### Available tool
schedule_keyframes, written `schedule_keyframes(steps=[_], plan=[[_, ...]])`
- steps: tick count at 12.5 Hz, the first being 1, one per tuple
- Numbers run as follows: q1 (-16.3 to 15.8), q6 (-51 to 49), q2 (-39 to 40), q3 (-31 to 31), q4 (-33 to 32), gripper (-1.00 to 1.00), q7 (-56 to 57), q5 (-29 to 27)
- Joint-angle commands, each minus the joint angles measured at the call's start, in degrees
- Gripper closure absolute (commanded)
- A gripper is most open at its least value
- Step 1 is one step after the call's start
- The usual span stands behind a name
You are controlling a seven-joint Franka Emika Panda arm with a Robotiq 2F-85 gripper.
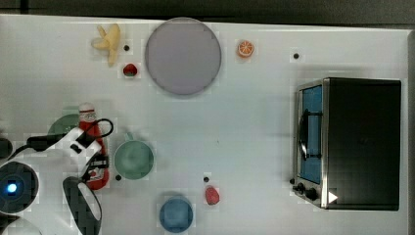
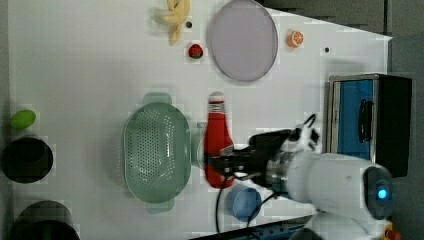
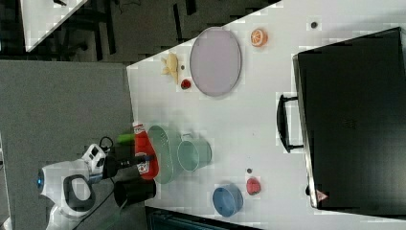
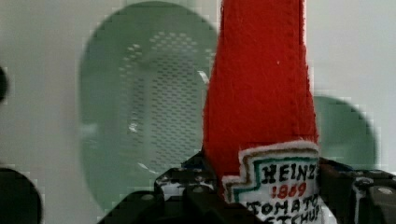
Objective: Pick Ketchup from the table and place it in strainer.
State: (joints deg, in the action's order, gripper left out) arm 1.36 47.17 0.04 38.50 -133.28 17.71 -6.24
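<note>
Red felt and a stitched white label sit right against the wrist view's lens: the Ketchup (image 4: 259, 88) is a soft fabric bottle, light, with a grippy nap, likely to squash rather than slip. The gripper (image 2: 226, 164) has its fingers clamped on the Ketchup at the labelled lower body, the widest and firmest place to hold. In the left view the bottle's long axis runs up and down the picture, white cap toward the grey plate (image 2: 243, 40), base toward the blue cup (image 2: 243, 202). It looks lifted off the surface (image 2: 85, 60), though I cannot be sure. It hangs just beside the strainer (image 2: 156, 152), not yet inside, between it and the teal cup (image 1: 133, 159).
</note>
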Motion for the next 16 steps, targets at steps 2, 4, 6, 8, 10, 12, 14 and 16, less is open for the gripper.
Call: schedule_keyframes(steps=[2,4,6,8,10,12,14,16], plan=[[-0.9,8.9,7.6,2.3,1.1,-0.24,-13.0,-0.9],[-1.5,14.2,12.5,3.1,1.1,-0.24,-15.7,-0.8],[-2.2,16.0,16.2,3.1,1.1,-0.29,-15.9,-0.7],[-2.3,16.5,18.3,3.1,1.3,-0.71,-15.9,-0.7],[-2.2,17.3,18.5,3.0,1.7,-1.00,-15.9,-0.7],[-1.4,17.1,16.7,2.8,2.9,-1.00,-16.2,-0.8],[1.0,16.5,13.0,1.9,4.4,-1.00,-16.2,-1.6],[4.3,13.8,8.7,0.6,6.2,-1.00,-16.2,-1.7]])
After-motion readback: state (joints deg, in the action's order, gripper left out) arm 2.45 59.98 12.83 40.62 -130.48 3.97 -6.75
